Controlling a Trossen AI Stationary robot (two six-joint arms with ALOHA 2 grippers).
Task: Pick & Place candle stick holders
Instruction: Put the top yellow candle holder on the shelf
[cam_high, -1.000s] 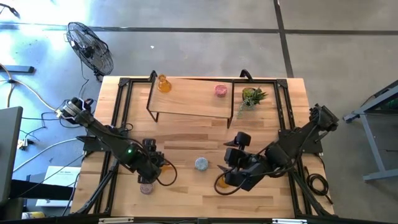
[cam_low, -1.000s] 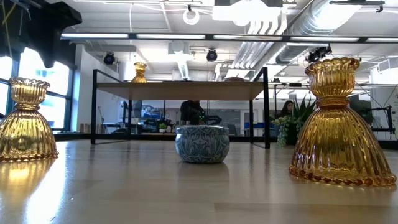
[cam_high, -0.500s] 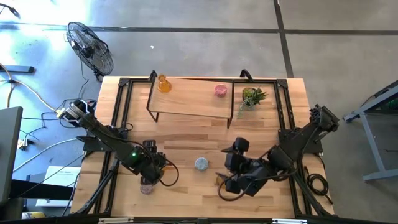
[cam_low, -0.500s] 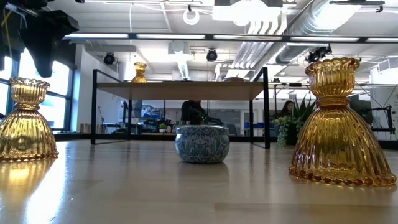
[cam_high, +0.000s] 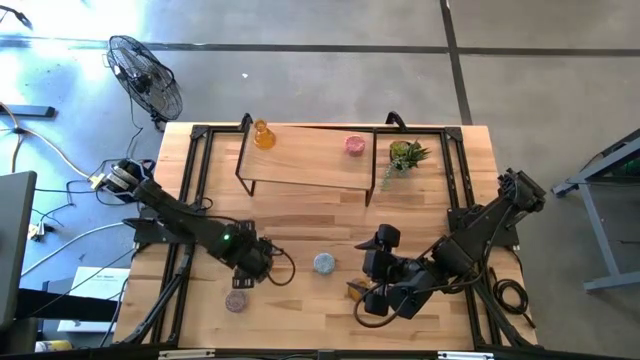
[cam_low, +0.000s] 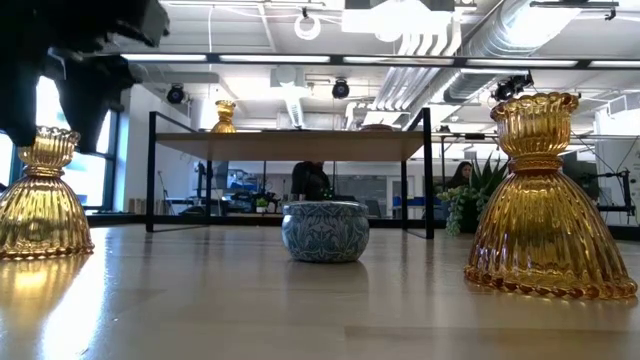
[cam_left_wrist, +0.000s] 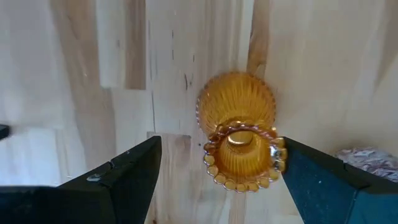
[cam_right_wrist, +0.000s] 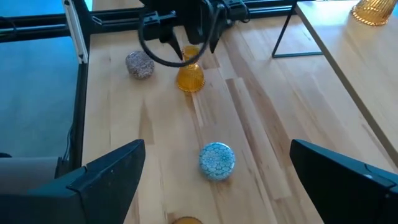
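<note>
- The left gripper (cam_high: 258, 262) hangs over the front left part of the bench (cam_high: 300, 215), directly above an amber holder (cam_left_wrist: 239, 140). Its fingers are spread wide to either side of the holder's neck, and a clear gap shows on one side, so it has hold of nothing.
- That amber holder stands upright on the bench top, seen from straight above in the left wrist view, with its scalloped rim towards the camera.
- A mauve round holder (cam_high: 236, 300) sits near the front edge of the bench, just in front of the left gripper and apart from it.
- A blue-grey round holder (cam_high: 324, 263) stands near the middle of the front half of the bench, between the two grippers and touching neither.
- The right gripper (cam_high: 372, 305) is high over the front of the bench, right of centre, its fingers fully spread and empty.
- A second amber holder (cam_high: 356, 291) stands on the bench below the right gripper, partly hidden under the arm.
- A low shelf (cam_high: 300, 155) stands along the back edge of the bench. It carries a third amber holder (cam_high: 263, 135) near its left end and a pink round holder (cam_high: 354, 145) towards its right end.
- A small green plant (cam_high: 405, 156) stands just beside the shelf's right end.
</note>
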